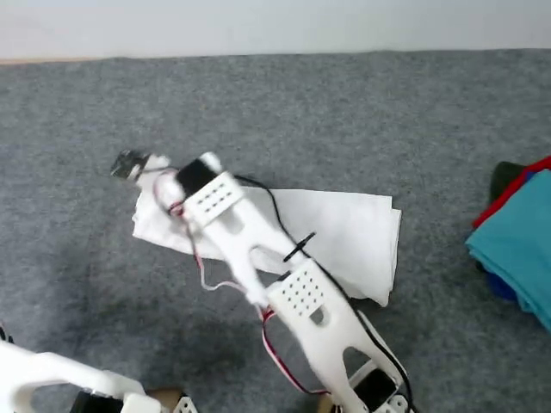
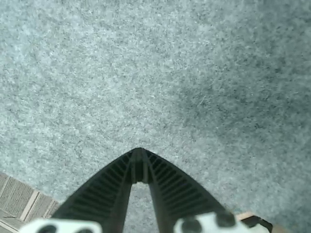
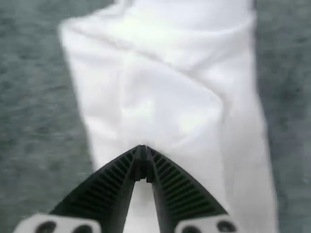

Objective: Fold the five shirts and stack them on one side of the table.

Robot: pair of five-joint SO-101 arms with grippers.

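Observation:
A white shirt (image 1: pixel 344 232) lies folded into a long band across the middle of the grey table. My right gripper (image 1: pixel 129 163) is at the shirt's left end, its arm stretched over the cloth from the front edge. In the right wrist view that gripper (image 3: pixel 141 162) is shut, with its tips just above the white shirt (image 3: pixel 170 87); no cloth shows between the fingers. My left gripper (image 2: pixel 139 165) is shut with nothing in it, over bare grey felt near the table's front edge. The left arm (image 1: pixel 52 372) is at the front left corner.
A stack of shirts (image 1: pixel 521 241) sits at the right edge, teal on top with red, blue and dark green beneath. The grey felt (image 1: pixel 301 112) behind the white shirt is bare. A wooden edge (image 2: pixel 19 199) borders the felt by the left gripper.

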